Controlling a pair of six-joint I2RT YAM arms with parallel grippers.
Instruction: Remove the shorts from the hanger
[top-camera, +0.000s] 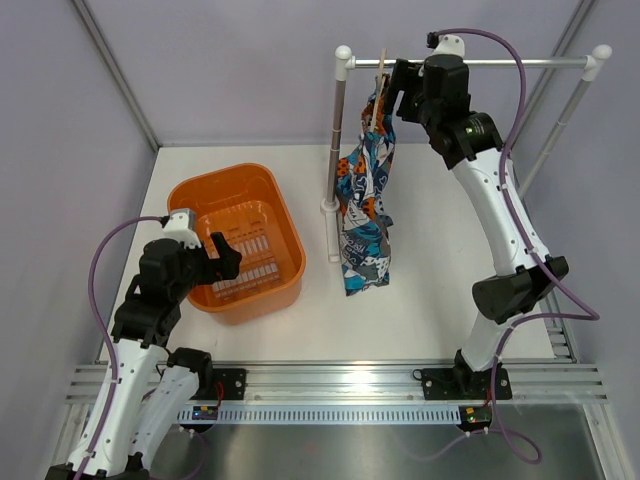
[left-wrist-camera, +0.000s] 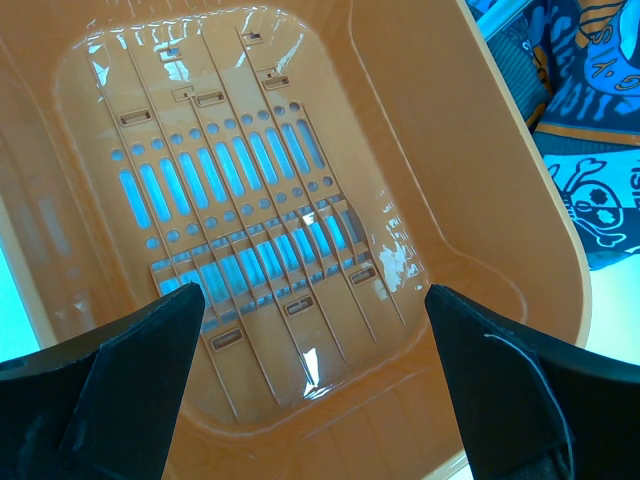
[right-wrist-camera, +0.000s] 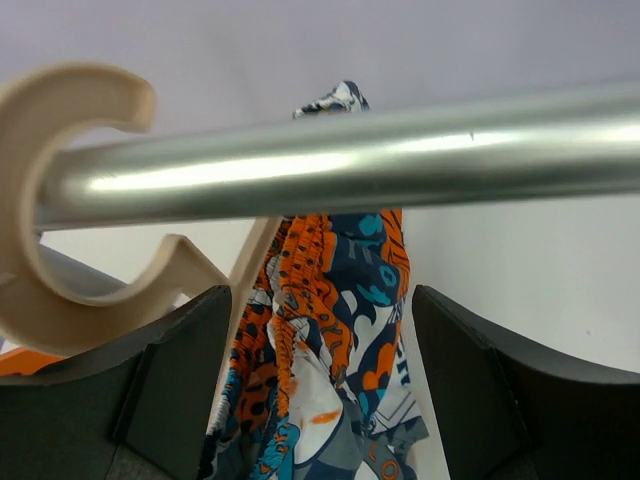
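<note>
Printed cloth shorts (top-camera: 365, 215) hang long-axis down from the beige hanger (right-wrist-camera: 70, 95) hooked over the rail (right-wrist-camera: 400, 150), just ahead of my right fingers (right-wrist-camera: 170, 390), which stand wide either side, gripping nothing. My left fingers (left-wrist-camera: 130, 390), equally wide, hover over the basket (left-wrist-camera: 480, 200), well apart.

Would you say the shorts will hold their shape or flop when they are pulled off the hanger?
Probably floppy: the shorts hang in loose folds from the hanger. Likely light, since the thin hanger carries them. Pulling may drag the hanger along the rail.
</note>
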